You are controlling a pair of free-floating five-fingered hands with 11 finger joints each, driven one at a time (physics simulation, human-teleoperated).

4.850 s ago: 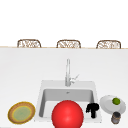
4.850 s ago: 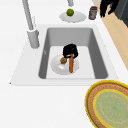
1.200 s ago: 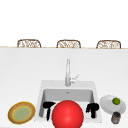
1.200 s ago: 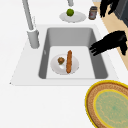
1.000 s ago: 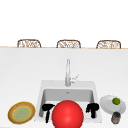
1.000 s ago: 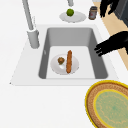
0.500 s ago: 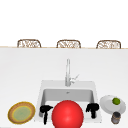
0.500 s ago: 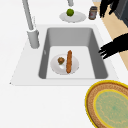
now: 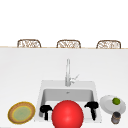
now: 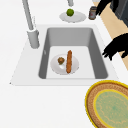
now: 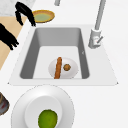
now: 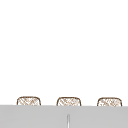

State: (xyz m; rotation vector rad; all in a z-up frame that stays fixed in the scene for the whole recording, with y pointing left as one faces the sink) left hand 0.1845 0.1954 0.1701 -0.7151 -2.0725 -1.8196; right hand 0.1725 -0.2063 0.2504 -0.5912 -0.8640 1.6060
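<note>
My left hand hovers at the sink's front left corner, fingers loose and hanging down, holding nothing. In the left side view the left hand sits over the front rim, fingertips pointing at the basin. My right hand hangs open at the front right corner, near the jar. In the basin lies a white plate bearing a long brown sausage-like stick and a small brown round item. In the right side view the left hand is by the yellow plate, and the right hand is closer.
A yellow-rimmed plate lies on the counter left of the sink. On the right, a white plate carries a lime, with a dark jar in front. The faucet stands behind the basin. A red ball hides the front rim.
The left hand, over the plate in the basin 4.8 s ago, has drawn back out to the sink's front rim and kept drifting that way. The right hand stays put.
</note>
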